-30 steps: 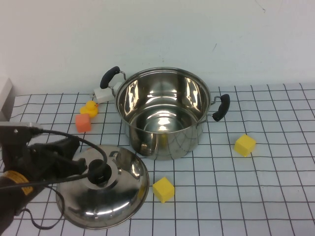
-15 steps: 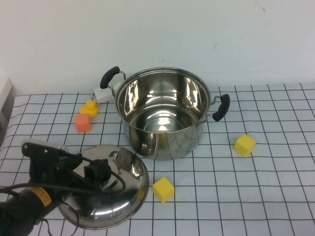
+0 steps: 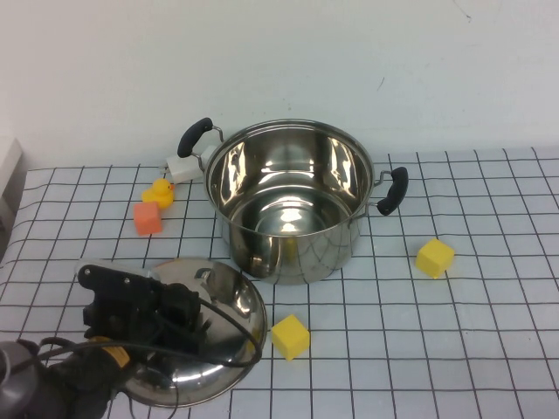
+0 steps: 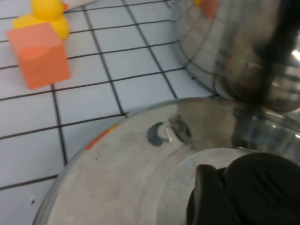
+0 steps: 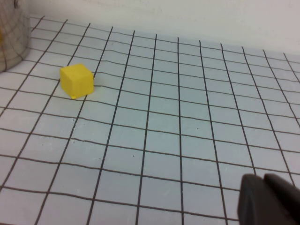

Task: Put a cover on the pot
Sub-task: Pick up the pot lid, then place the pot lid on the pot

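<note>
Over the lid (image 3: 196, 336), left claw (image 3: 179, 314) hides the knob, grip unclear; right claw (image 5: 269, 199) looks together.

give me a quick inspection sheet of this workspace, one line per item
Surface: white table with a black grid.
Job's things: the pot stands open and upright; the lid lies on the table in front of it, on the robot's left, apart from it.
Clutter: two yellow cubes, orange cube, yellow duck, small white block by the pot's handle.
Grippers: left gripper over the lid at its black knob; right gripper low over bare table, away from the pot.
Cables: black cable across the left arm.
Surroundings: plain white wall.
</note>
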Robot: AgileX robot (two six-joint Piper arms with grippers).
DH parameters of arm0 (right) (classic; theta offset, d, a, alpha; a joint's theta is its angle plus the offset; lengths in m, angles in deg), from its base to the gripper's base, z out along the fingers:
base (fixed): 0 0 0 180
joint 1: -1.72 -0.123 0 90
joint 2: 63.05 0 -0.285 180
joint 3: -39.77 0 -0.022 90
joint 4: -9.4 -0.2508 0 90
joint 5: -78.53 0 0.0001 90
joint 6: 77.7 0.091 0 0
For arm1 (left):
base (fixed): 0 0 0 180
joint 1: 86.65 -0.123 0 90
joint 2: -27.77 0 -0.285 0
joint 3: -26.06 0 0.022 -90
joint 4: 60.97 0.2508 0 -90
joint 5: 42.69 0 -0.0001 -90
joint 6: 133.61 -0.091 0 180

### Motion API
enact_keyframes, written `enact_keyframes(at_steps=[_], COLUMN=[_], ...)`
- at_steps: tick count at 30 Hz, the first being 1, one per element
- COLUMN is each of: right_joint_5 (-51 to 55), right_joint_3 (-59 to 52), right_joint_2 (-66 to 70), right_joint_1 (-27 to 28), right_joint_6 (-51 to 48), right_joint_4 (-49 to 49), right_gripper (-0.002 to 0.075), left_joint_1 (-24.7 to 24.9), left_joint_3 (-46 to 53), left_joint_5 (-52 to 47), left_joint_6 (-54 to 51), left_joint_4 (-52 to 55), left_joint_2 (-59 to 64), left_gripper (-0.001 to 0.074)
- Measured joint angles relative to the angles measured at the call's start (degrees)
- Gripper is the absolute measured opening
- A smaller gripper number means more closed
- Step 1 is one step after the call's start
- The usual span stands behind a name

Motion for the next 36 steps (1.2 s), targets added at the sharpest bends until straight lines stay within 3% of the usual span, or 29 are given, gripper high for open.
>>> enact_keyframes(at_steps=[9,19,26,36], right_joint_5=[0.0,0.0,0.0,0.0], right_joint_3=[0.0,0.0,0.0,0.0], right_joint_2=[0.0,0.0,0.0,0.0], right_joint_1=[0.0,0.0,0.0,0.0], right_joint_6=[0.0,0.0,0.0,0.0], right_joint_4=[0.0,0.0,0.0,0.0], right_gripper=[0.0009,0.0009,0.0009,0.0009], left_joint_1=[1.8,1.8,1.9,2.5], left_joint_3=[2.4,2.8,-12.2,-40.5], left_joint_5=[-2.6,-27.7,-53.2,-68.9], left_joint_6=[0.4,-4.9,-5.5,-6.3], left_joint_4=[-12.7,-22.5,-22.1,-19.3], left_joint_2=[-4.3,-32.2,-43.2,-27.9], left_gripper=[0.033,0.033,0.033,0.033])
